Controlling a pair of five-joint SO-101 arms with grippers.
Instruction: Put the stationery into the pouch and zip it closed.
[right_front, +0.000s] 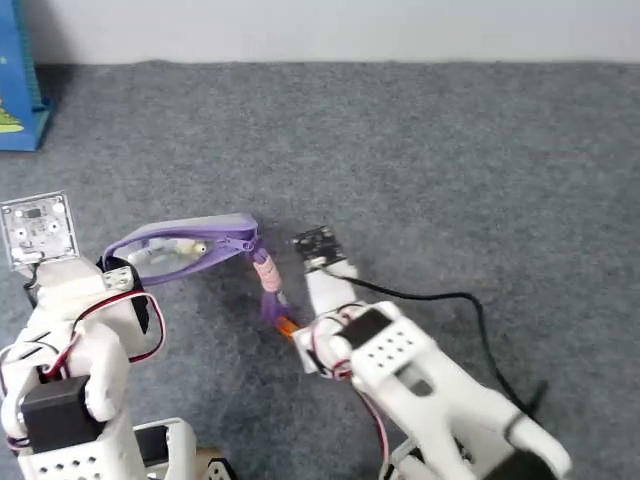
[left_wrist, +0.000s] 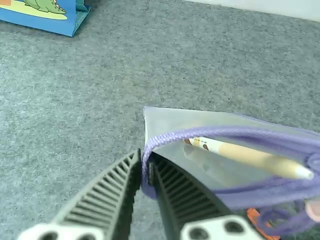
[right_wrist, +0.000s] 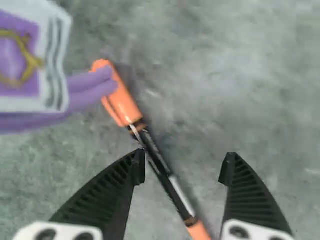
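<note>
Right wrist view, pen (right_wrist: 165, 176) between parted gripper (right_wrist: 184, 159)

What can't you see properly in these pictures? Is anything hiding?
- Orange pen: in the high view the right arm covers all but its tip.
- Pouch: in the left wrist view the picture's edge cuts off its far end, so anything else inside stays unknown.
- Purple and white shape: too blurred in the right wrist view to name.
</note>
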